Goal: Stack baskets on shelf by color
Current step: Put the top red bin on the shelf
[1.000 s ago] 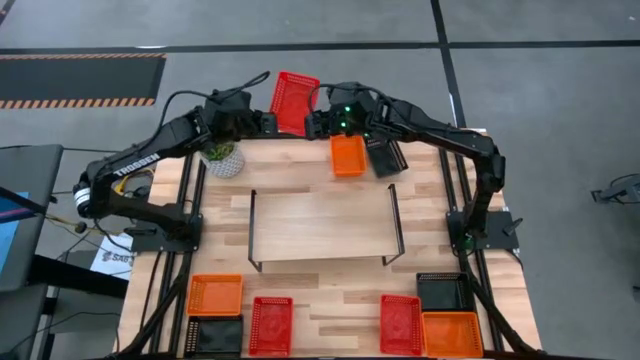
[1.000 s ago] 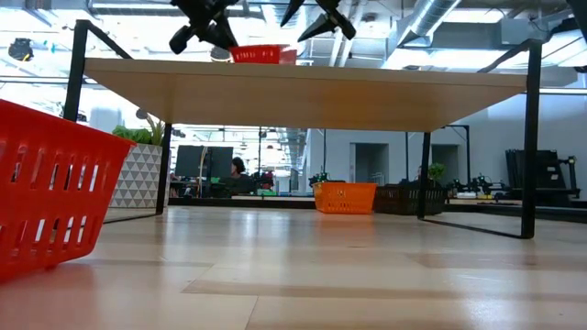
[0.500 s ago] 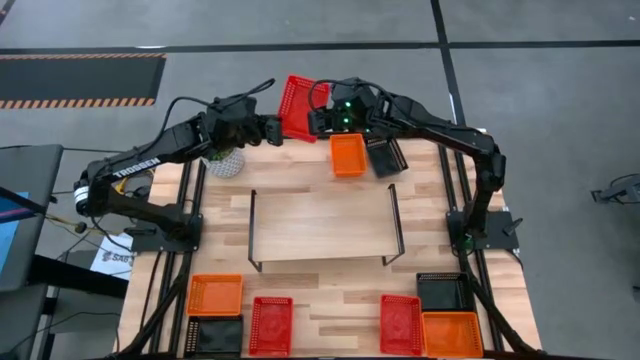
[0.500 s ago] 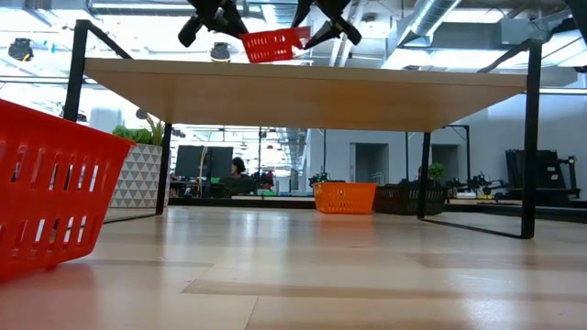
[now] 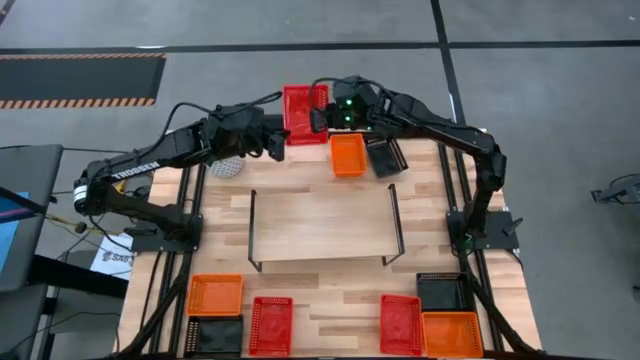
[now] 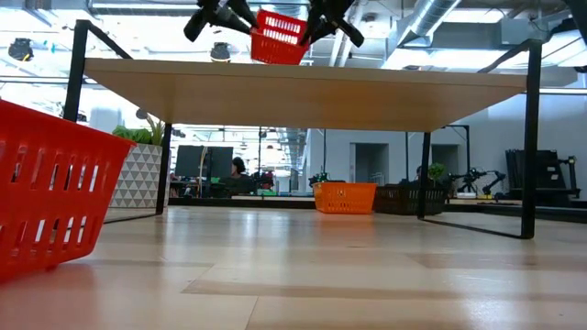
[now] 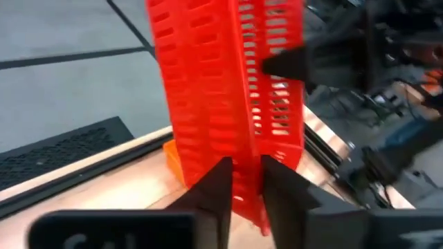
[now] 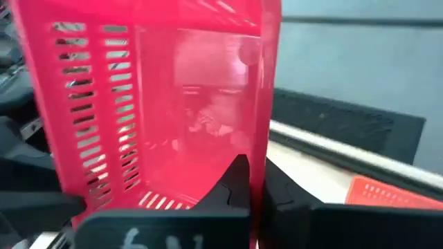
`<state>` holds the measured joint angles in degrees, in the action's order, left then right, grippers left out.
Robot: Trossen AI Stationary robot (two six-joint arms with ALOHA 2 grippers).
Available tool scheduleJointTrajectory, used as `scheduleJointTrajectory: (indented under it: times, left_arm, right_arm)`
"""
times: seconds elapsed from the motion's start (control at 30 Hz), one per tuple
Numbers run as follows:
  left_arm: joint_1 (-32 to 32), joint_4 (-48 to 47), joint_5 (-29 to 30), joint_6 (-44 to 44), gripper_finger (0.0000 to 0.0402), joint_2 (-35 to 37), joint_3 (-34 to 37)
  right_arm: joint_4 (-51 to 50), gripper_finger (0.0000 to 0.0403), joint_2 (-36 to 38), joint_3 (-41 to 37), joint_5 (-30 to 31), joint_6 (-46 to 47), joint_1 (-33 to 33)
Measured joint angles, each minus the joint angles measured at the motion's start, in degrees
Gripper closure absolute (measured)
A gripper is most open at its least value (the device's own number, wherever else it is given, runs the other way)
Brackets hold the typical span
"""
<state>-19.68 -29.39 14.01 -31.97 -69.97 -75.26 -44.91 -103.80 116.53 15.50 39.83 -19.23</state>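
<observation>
Passing the red basket (image 5: pixel 304 112) from one arm to the other, by the look of it, high over the far edge of the table (image 5: pixel 300 175). Starting at the left: left gripper (image 5: pixel 274 142) up against the basket's left wall, just right of the plant pot (image 5: pixel 225 165); already slackening. Best to confirm the far-side hold first, then finish letting go cleanly and draw away sideways, without dragging the mesh along. Next, the basket itself, hanging tilted in the air, touching neither table nor shelf (image 5: pixel 320 225). Then the right gripper (image 5: pixel 322 118), pinched tight on the basket's right wall. Worth holding that pinch firm on such a thin wall, levelling the basket before lowering, and choosing one end of the shelf, leaving room for two more colours. Also worth clearing the orange basket (image 5: pixel 348 155) and black basket (image 5: pixel 385 157) lying just below on the table's far side.

As for looks: bright red, shallow, rectangular, plastic, with rows of small slots through walls and a smooth solid floor and rim. Slightly see-through from the right wrist view. Probably light, springy under a pinch and apt to swing from a one-sided hold. Matched in shape and colour by two spare red baskets (image 5: pixel 271 325) at the table's near edge, well apart from this one.
</observation>
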Motion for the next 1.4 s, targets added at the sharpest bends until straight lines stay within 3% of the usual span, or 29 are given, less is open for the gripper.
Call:
scheduleJointTrajectory:
  times: [0.2,0.37,0.6,0.93,1.13,1.4]
  left_arm:
    - [-0.07,-3.94,-3.14,0.05,0.0204,3.62,0.00]
    - [-0.07,-9.11,-3.29,-0.50,0.0152,10.40,0.02]
    - [-0.02,-9.78,-1.91,-1.35,0.0149,21.03,0.02]
    - [-0.02,-14.40,-1.63,-0.10,0.0152,30.48,0.02]
    - [-0.02,-19.95,-2.89,-1.61,0.0152,33.90,0.00]
    - [-0.02,-27.41,-3.07,-1.75,0.0152,34.78,-0.02]
  right_arm:
    - [-1.71,0.0396,2.52,1.00,-5.80,-0.05,-3.48]
    - [-6.61,0.0394,4.54,1.08,-6.52,2.27,-3.62]
    - [-8.64,0.0395,2.08,1.05,-6.45,9.33,5.86]
    - [-3.85,0.0394,-4.56,1.05,-0.49,28.20,20.52]
    - [-2.66,0.0386,-7.83,1.03,1.71,35.50,26.82]
    - [-2.74,0.0389,-10.03,1.23,2.76,38.57,30.16]
